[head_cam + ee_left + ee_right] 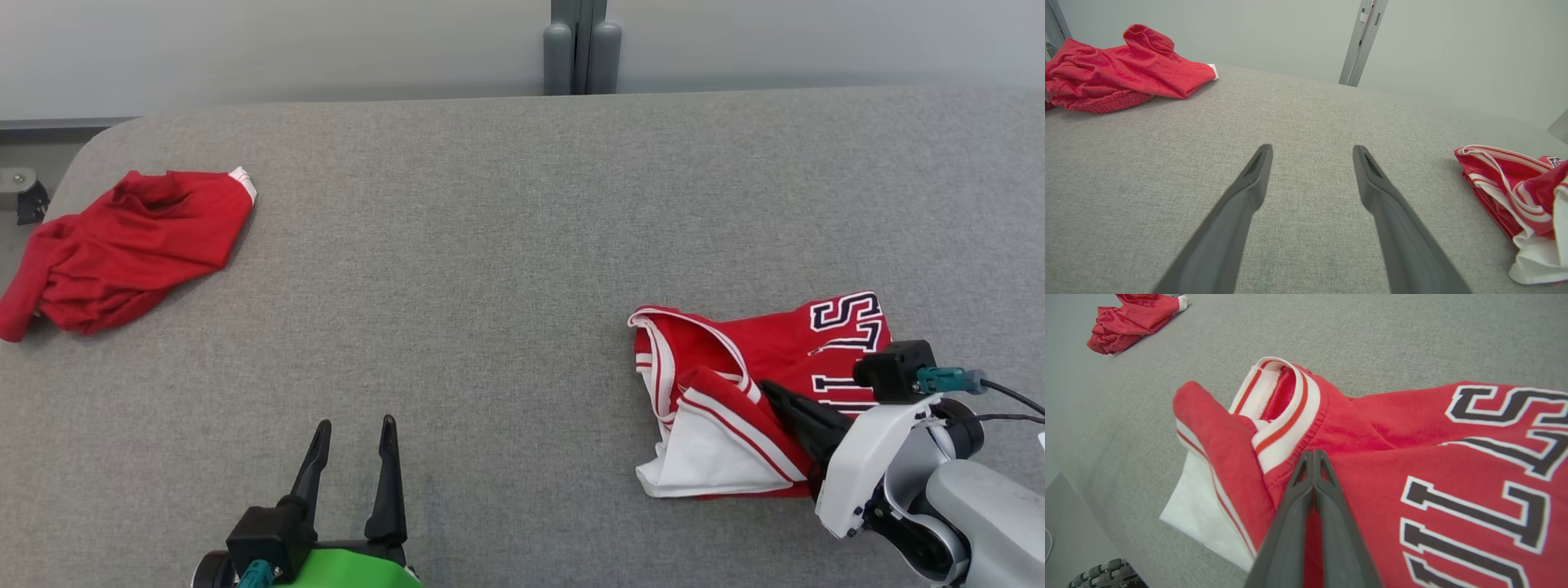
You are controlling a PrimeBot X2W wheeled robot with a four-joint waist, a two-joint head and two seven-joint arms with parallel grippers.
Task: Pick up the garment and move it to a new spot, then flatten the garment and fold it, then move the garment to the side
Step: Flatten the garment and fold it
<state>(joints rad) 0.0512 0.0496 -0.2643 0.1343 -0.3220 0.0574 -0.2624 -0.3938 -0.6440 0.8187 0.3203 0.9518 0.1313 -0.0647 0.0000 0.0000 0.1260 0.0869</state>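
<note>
Grey table (pixel 522 204) lies open between jersey (pixel 759 343) and left-edge red cloth (pixel 131 245).

Wide bare stretch of grey surface (pixel 490 245) across the middle, open from near edge to far edge. Blocked at the far left by a crumpled red garment (pixel 131 245), at the lower right by a red jersey (pixel 759 351) with the closed right fingers (pixel 804 420) lying on it. Open room straight ahead of the spread left fingers (pixel 387 482). Past the far edge, a grey post (pixel 581 45) against the wall (pixel 245 49).
</note>
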